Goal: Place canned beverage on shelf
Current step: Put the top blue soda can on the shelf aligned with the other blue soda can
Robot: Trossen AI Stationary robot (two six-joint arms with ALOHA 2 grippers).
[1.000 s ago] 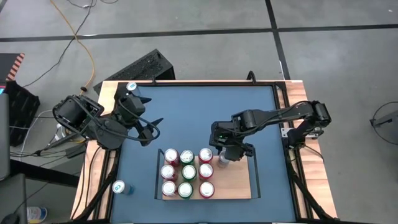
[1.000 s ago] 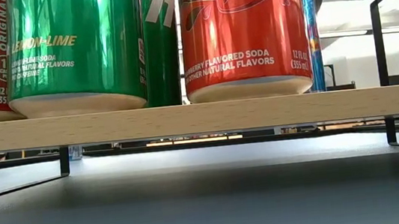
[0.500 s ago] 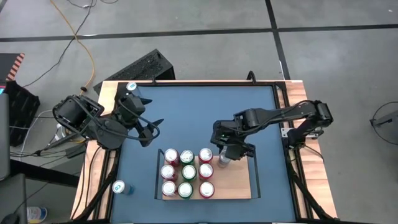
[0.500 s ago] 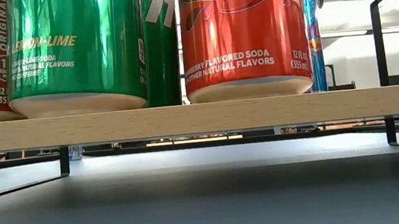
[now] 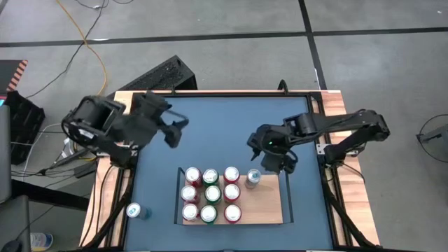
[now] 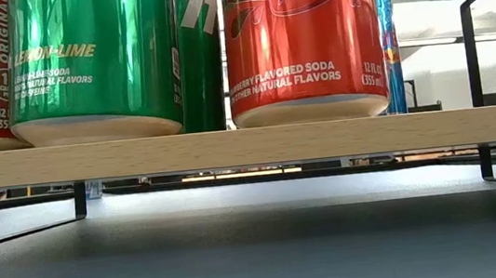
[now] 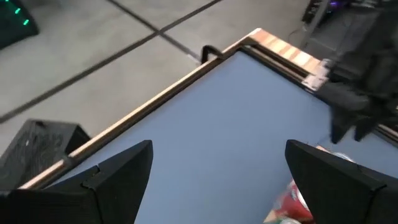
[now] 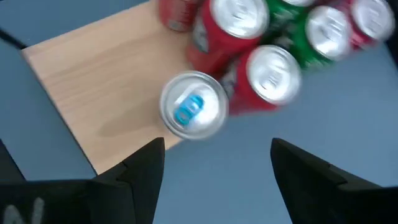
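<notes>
Your can point(image 5: 253, 178) stands upright on the shelf point(image 5: 269, 210), top up; the right claw point(image 5: 280, 165) hangs spread apart, empty.

You're looking at a lab or workshop: a bare concrete floor point(image 5: 231, 21) with seam lines, loose cables point(image 5: 87, 35) trailing across it, and a blue test table point(image 5: 224, 133) framed in wooden strips.
</notes>
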